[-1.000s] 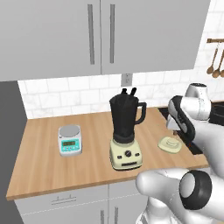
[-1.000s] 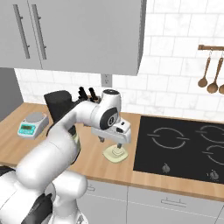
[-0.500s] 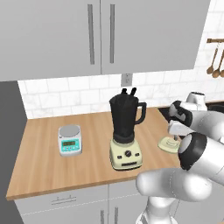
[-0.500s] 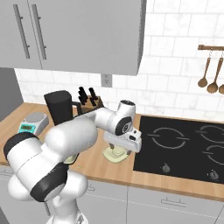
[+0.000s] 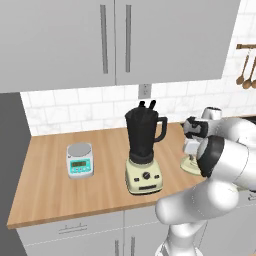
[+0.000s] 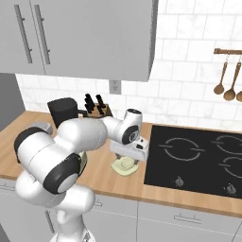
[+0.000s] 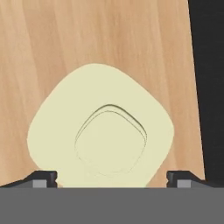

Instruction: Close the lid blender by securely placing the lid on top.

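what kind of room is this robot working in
A rendered home kitchen, by the look of it: a wooden counter under grey wall cabinets, a black cooktop with wooden spoons hung above, and a blender on the counter.

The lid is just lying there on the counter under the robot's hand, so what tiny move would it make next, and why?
Probably straight down. The lid lies flat on the wooden counter beside the stove, away from the blender. In the hand view the open gripper sits centred over it, one fingertip at each side and not touching. Lowering would bring the fingers around the lid before closing.
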